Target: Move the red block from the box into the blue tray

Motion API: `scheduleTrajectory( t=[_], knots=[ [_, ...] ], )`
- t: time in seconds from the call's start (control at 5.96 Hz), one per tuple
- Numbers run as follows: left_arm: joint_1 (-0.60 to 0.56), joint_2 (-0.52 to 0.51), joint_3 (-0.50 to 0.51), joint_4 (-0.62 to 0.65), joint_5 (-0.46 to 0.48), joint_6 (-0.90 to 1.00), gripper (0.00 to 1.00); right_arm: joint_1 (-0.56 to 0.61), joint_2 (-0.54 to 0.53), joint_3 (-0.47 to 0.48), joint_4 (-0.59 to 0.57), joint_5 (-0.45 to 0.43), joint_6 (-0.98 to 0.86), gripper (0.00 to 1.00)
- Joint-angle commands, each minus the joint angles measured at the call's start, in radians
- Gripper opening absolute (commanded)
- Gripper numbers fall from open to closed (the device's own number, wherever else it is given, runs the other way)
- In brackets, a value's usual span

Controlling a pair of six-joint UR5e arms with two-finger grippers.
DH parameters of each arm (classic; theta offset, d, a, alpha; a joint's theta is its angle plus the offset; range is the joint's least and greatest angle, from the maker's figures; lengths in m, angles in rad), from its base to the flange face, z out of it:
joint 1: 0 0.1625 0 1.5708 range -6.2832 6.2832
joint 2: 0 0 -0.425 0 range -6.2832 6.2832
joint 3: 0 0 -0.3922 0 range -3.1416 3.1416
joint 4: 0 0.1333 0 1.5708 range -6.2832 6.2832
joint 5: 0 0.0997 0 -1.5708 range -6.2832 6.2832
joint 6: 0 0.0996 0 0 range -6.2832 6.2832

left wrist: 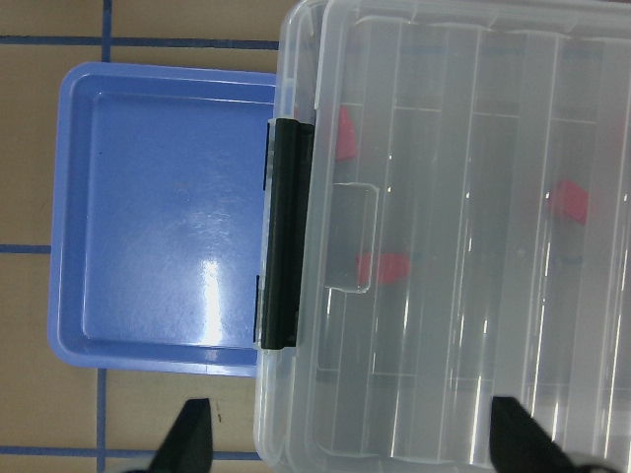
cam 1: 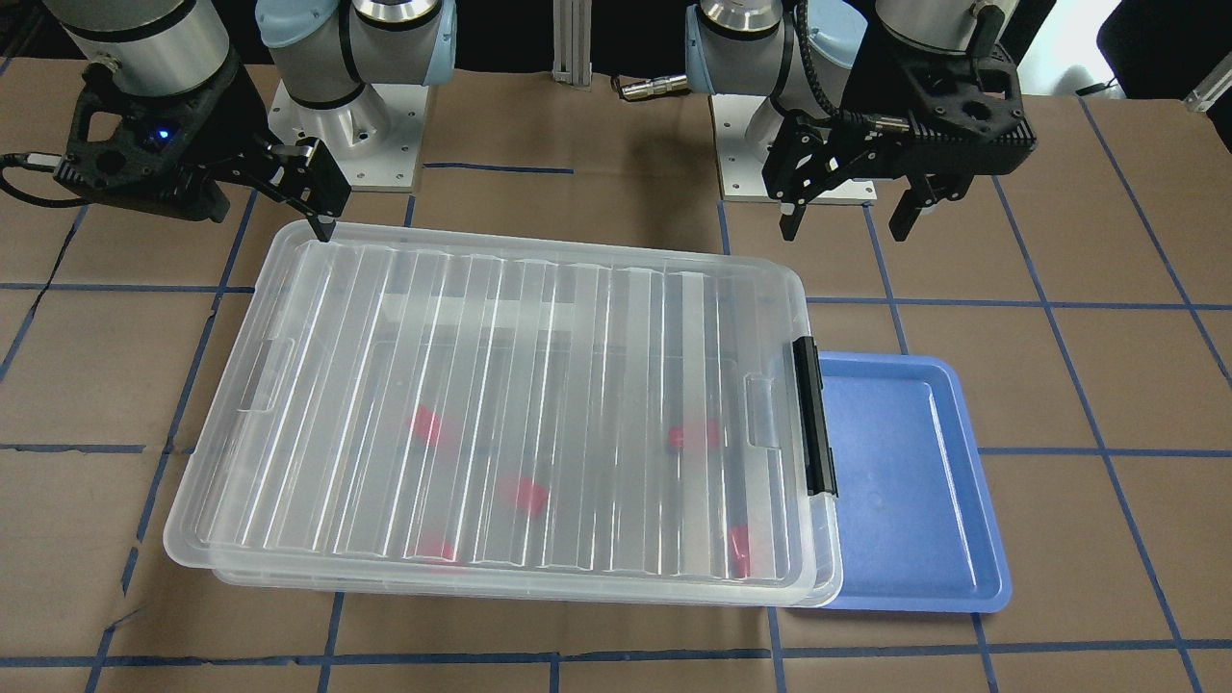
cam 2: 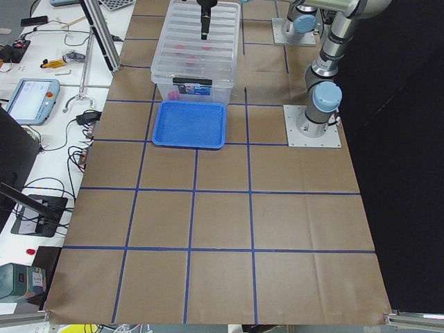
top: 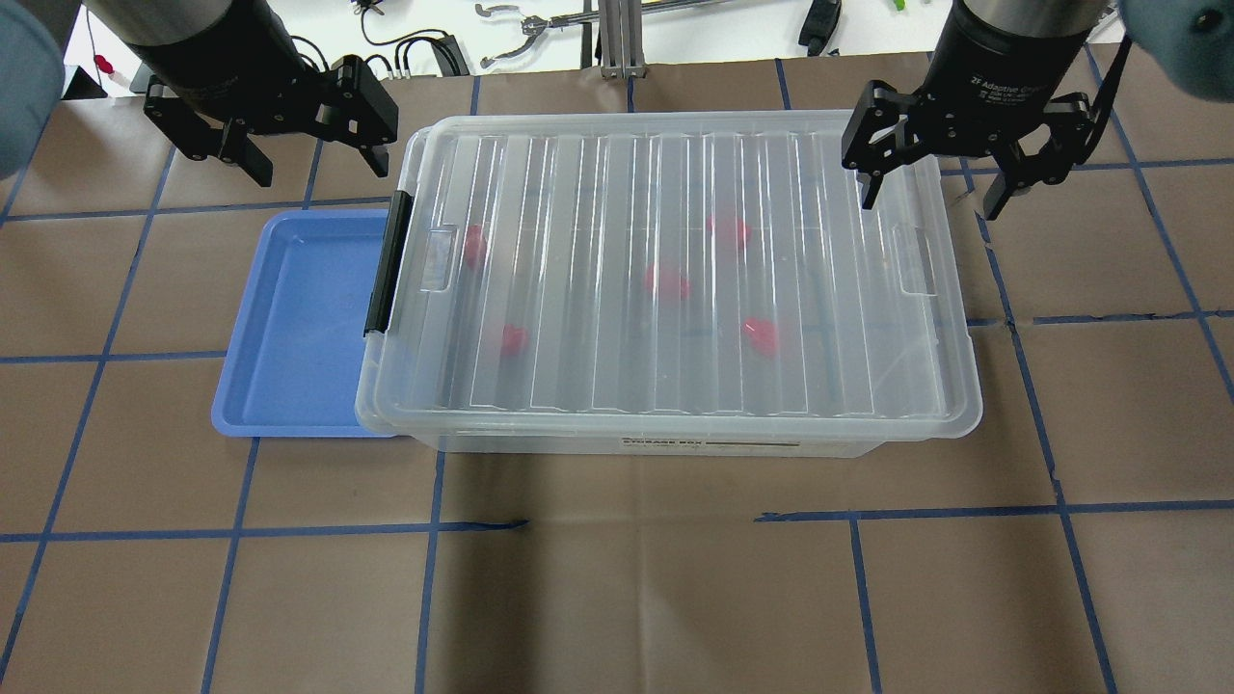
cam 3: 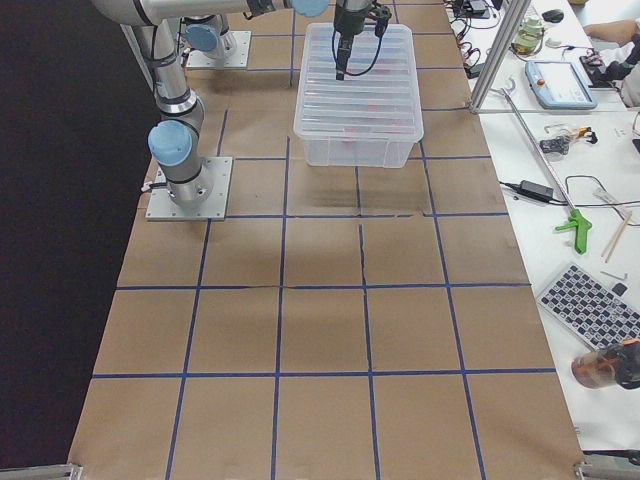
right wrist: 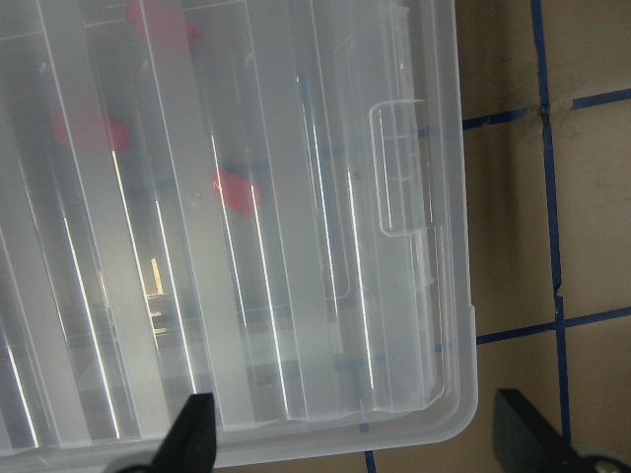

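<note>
Task not started, as far as I can judge. The box (top: 540, 445) sits in the middle of the worktop (top: 617, 598) with its ribbed clear lid (top: 829, 289) on. The black latch (top: 386, 265) lies flat along the short end on the robot's left; I cannot tell if it is locked.

The red block (top: 474, 246) closest to the tray lies inside the box, just past the latch end. Four more like it are scattered across the box floor, all visible only as blurs through the lid. None are out.

The blue tray (top: 299, 328) is empty. It lies flat against the latch end of the box, its near edge partly tucked under the lid's overhang.

The left end effector (top: 323, 175) is spread wide and holds nothing. It hovers above the far edge of the tray and the latch corner, touching neither. The right end effector (top: 930, 207) is also spread and empty, above the far corner of the lid at the opposite end; contact with the lid is unclear.

Left to do, by my reading: release the latch, get the lid off or up, pick one block, carry it over, set it in the tray. That is everything.
</note>
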Motion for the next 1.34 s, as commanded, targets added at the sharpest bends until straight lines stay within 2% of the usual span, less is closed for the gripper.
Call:
scheduleTrajectory(
  t=[0.0,0.84,1.01,1.18],
  knots=[
    [0.001,-0.001,0.001,0.0,-0.003,0.0,0.99,0.0,0.0,0.002,-0.002,0.0,-0.001,1.0],
    [0.0,0.002,0.001,0.0,0.001,0.0,0.99,-0.027,0.009,0.005,-0.034,0.0,-0.073,1.0],
    [0.0,0.0,0.001,0.0,-0.001,0.0,0.99,-0.064,0.014,0.017,-0.036,0.002,-0.138,1.0],
    [0.0,-0.001,0.001,0.0,-0.003,0.0,0.99,-0.13,0.014,0.062,-0.084,0.006,-0.204,1.0]
  ],
)
